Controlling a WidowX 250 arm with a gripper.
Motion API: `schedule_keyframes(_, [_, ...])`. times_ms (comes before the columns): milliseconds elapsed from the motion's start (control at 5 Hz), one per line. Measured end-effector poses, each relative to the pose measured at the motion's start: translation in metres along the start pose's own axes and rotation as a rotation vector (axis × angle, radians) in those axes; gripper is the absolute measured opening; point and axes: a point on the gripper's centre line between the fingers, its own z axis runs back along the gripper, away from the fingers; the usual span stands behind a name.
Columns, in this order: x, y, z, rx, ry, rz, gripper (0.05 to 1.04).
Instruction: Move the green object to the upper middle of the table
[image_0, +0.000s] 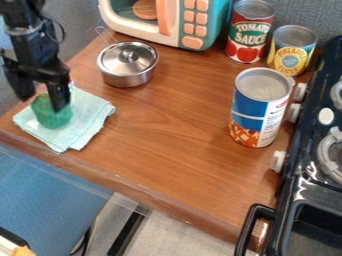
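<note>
Green object (53, 119) under the parted gripper (42, 104), at the worktop's left.
Printed labels wrap three cans: a red-and-green one (250, 32) and a yellow-and-blue one (292, 50) at the back, a blue-and-white one (257, 107) nearer the stove (286, 185). The folded cloth (90, 116) lies near the worktop (174, 125) edge, bare wood running from it toward the blue-and-white can, the lidded pot (127, 65) behind—the green object sits on the cloth, just below the gripper, its fingers apart—whether they touch it, I cannot tell.
</note>
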Motion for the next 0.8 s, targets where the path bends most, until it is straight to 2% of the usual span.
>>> schedule_keyframes(400, [0.0041, -0.0003, -0.0089, -0.008, 0.011, 0.045, 0.975])
schedule_keyframes(600, [0.0053, -0.0002, -0.0080, -0.012, 0.006, 0.053, 0.909])
schedule_keyframes(800, [0.0040, -0.0022, -0.0061, -0.024, 0.018, 0.063, 0.896])
